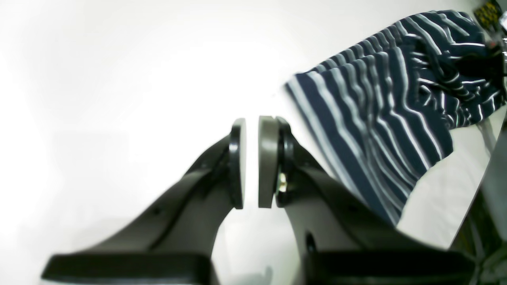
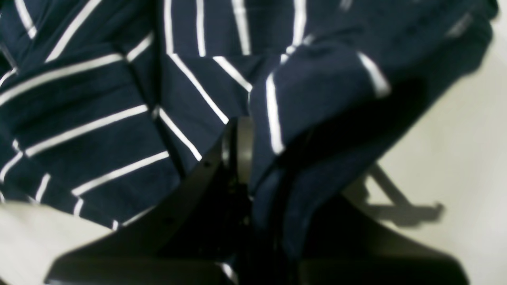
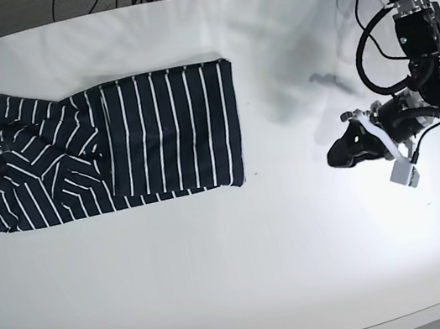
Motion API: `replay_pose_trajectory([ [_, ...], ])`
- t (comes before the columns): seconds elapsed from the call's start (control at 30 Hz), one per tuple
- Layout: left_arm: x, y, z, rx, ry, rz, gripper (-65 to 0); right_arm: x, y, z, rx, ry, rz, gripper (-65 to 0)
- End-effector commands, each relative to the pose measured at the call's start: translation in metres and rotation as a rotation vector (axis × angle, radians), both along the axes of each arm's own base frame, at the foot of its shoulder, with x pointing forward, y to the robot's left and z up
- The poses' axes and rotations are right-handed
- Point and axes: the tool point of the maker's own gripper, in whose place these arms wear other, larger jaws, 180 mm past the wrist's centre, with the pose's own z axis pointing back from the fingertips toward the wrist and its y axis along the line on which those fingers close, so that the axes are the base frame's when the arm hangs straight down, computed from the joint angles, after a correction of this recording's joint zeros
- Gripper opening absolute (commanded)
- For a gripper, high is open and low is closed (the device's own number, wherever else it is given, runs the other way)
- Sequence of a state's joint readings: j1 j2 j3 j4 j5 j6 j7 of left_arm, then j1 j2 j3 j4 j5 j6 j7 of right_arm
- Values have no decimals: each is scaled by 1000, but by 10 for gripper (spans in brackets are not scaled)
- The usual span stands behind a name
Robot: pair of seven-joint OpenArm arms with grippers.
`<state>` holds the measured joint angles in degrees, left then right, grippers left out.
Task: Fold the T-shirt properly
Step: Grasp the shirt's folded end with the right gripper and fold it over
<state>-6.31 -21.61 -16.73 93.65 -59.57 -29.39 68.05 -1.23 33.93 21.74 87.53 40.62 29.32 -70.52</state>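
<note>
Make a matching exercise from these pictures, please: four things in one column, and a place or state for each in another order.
1. T-shirt
2. left gripper
3. right gripper
4. table

a. white, carries everything
b. shut on striped fabric
c. slightly parted, holding nothing
d. lies partly folded on the table

Pairs: 1-d, 2-c, 3-b, 4-a

A: Confirm any legible text, labels, brands or numbers in the three views.

B: None legible. The T-shirt (image 3: pixel 122 143) carries stripes only; the surface (image 3: pixel 236 255) and arm housings show no readable markings.
</note>
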Motion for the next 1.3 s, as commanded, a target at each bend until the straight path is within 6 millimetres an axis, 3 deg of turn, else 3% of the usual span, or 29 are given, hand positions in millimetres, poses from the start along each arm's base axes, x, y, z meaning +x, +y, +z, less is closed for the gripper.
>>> replay_pose_trajectory([
  [0.0,3,6,12,-9,-42,11,-573,13,-17,21,-68,-54,-16,-650],
  [0.1,-9,13,1,-16,-6,37,-573,21,-28,37,-154,-103,-52,-650],
  [0.2,-26,10,-14,-24,33,19,-573,33,-17,61,-167,-190,-36,-650],
  [0.27,-38,6,-24,-26,46,-5,-573,41,2,82,-133,-265,-5,-650],
  [0.37,-52,6,-34,-39,72,0,-573,47,46,111,-17,-375,98,-650],
  [0.5,-63,3,-40,-67,100,-3,-573,42,101,129,135,-448,256,-650],
  [0.63,-63,2,-40,-68,99,-2,-573,27,159,136,378,-489,406,-650],
  [0.77,-62,3,-39,-73,91,3,-573,13,196,134,534,-491,481,-650],
  [1.03,-60,2,-37,-82,79,9,-573,8,227,130,660,-504,472,-650],
  [1.27,-59,2,-35,-86,72,12,-573,-18,261,114,768,-450,528,-650],
])
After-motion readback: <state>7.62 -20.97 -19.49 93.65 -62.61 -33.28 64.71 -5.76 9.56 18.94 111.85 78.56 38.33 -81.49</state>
